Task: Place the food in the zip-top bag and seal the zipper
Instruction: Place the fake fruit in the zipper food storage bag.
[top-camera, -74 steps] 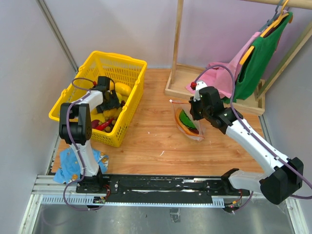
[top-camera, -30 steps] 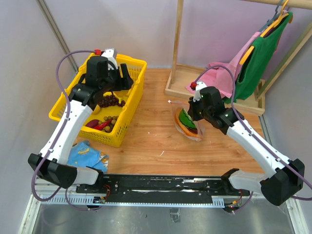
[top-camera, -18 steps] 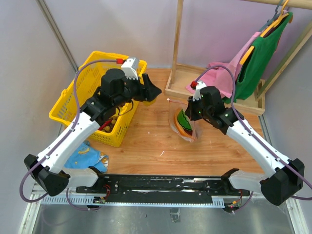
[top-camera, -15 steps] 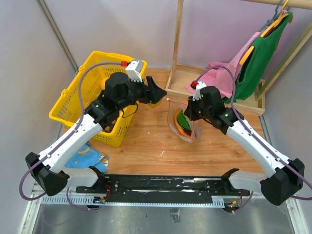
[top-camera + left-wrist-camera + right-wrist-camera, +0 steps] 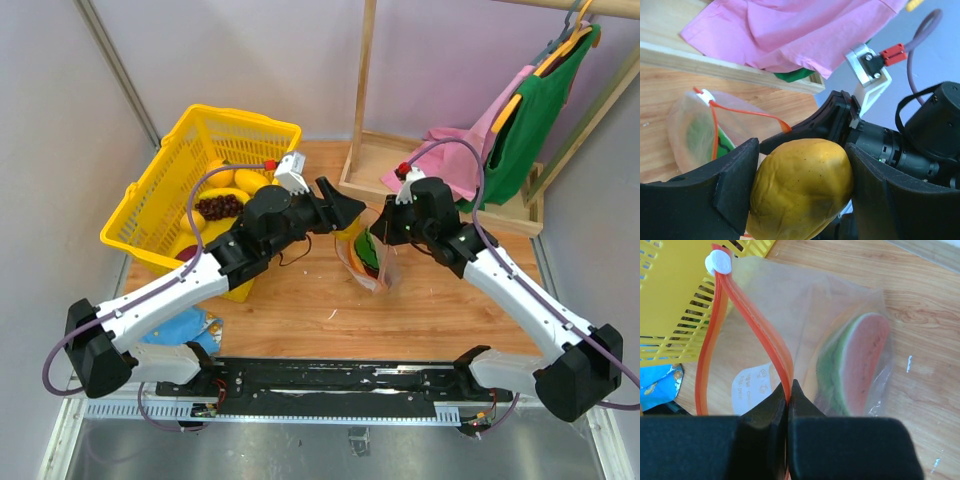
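Note:
My left gripper point(image 5: 343, 216) is shut on a round yellow-orange fruit point(image 5: 802, 187) and holds it right beside the open mouth of the clear zip-top bag point(image 5: 366, 255). My right gripper point(image 5: 789, 392) is shut on the bag's red zipper strip point(image 5: 762, 327) and holds that side of the mouth up. The strip's other side hangs apart, so the mouth gapes. The white slider point(image 5: 718, 263) sits at the strip's far end. A red-green watermelon wedge point(image 5: 855, 365) lies inside the bag. The bag shows in the left wrist view point(image 5: 695, 132) just behind the fruit.
A yellow basket point(image 5: 200, 185) at the left holds more toy food, yellow fruits and a dark bunch point(image 5: 222, 205). A wooden rack base point(image 5: 372, 170) with pink cloth point(image 5: 450, 160) and a green garment point(image 5: 530, 130) stands behind the bag. A blue cloth point(image 5: 185, 325) lies front left.
My left arm has lifted out of the basket with the yellow-orange fruit and swung right to the bag's mouth. My right gripper has kept holding the bag's mouth up.

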Robot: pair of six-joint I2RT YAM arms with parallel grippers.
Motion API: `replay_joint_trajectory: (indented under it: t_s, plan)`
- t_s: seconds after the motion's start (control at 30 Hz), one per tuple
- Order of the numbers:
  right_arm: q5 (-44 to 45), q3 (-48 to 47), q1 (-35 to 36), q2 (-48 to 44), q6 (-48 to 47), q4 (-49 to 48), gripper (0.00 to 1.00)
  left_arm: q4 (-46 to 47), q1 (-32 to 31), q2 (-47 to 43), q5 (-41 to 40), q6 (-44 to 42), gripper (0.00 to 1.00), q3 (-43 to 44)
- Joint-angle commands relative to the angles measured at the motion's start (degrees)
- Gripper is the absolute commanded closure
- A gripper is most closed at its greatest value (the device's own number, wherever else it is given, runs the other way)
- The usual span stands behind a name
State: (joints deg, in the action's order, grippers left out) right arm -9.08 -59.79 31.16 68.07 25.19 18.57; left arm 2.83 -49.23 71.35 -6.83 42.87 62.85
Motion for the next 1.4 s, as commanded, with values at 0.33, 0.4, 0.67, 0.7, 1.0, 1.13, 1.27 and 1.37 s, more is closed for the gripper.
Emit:
replay_joint_trajectory:
  t_s: [0.33,0.4,0.67,0.7,1.0,1.13,1.27,1.37]
  plan:
    - [-1.6,3.9,0.7,-2.6,7.1,-5.3,0.99,6.7,-2.2,5.5,-5.2,12.3,0.48,-4.9]
    - [-1.7,4.4,0.6,-3.0,7.5,-5.6,0.99,6.1,-2.9,6.5,-5.9,12.4,0.44,-4.9]
    - [-1.8,5.1,0.7,-3.8,7.6,-5.7,0.99,0.4,-3.5,9.0,-7.1,13.1,0.22,-3.1]
    - [-1.8,5.1,0.7,-3.8,7.5,-5.7,0.99,-0.1,-3.6,9.0,-7.3,13.1,0.2,-2.9]
    - [-2.3,4.9,0.6,-3.8,6.6,-5.6,0.99,-2.1,-3.6,8.1,-8.3,13.7,0.15,-2.8]
    - [-2.1,4.9,0.6,-3.9,6.0,-5.3,0.99,-3.9,-3.6,6.3,-9.5,11.9,0.15,-1.8]
    - [-1.5,4.7,0.7,-4.2,4.7,-4.8,0.99,-6.7,-3.6,3.8,-11.1,9.1,0.15,0.1]
    - [-1.2,4.3,0.6,-4.4,3.8,-4.1,0.98,-9.6,-3.6,2.3,-12.4,6.4,0.16,2.0]
